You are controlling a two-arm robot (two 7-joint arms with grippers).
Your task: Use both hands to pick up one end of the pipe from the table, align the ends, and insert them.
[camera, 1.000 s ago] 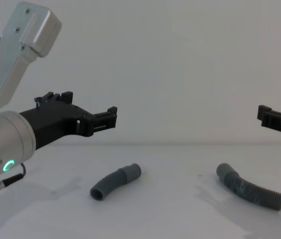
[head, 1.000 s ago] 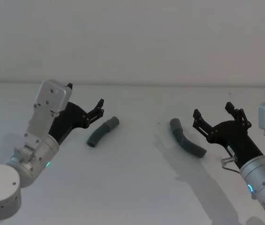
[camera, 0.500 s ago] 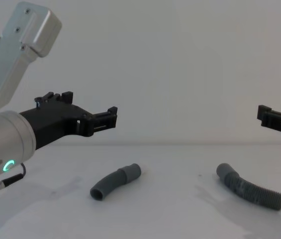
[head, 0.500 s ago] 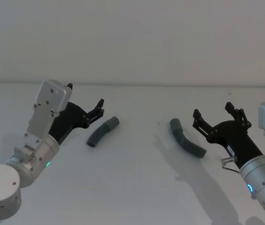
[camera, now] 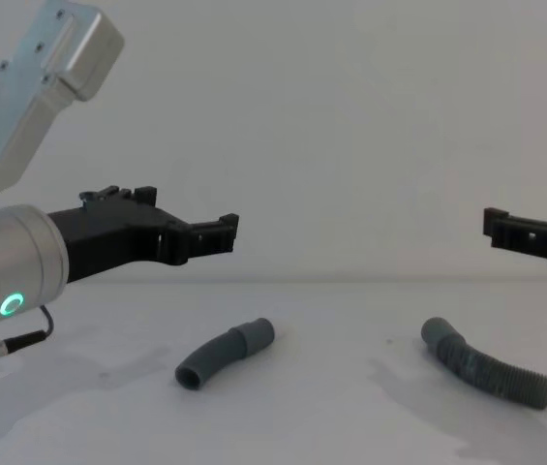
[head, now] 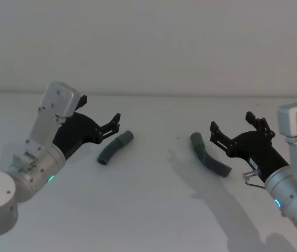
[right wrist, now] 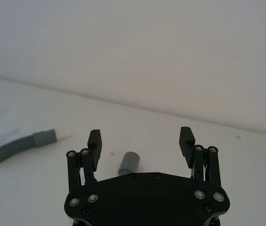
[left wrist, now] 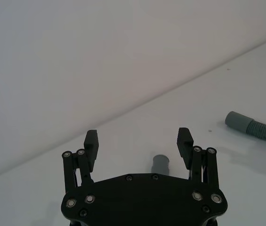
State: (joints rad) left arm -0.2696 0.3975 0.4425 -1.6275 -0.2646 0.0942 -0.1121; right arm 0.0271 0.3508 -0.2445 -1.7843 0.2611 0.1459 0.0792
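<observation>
Head view: ribbed curved hose (head: 114, 148), longer ribbed hose (head: 211, 157), matt white table (head: 148, 210)

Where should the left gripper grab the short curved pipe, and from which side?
Probably mid-bend on the short pipe, just behind its collar, coming from above with the open left gripper, jaws spanning its width. It lies flat on the table, so only top and sides are reachable, and that grip leaves the collar end free to mate.

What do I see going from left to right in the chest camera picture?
left gripper → short curved pipe piece → long ribbed pipe piece → right gripper
</observation>
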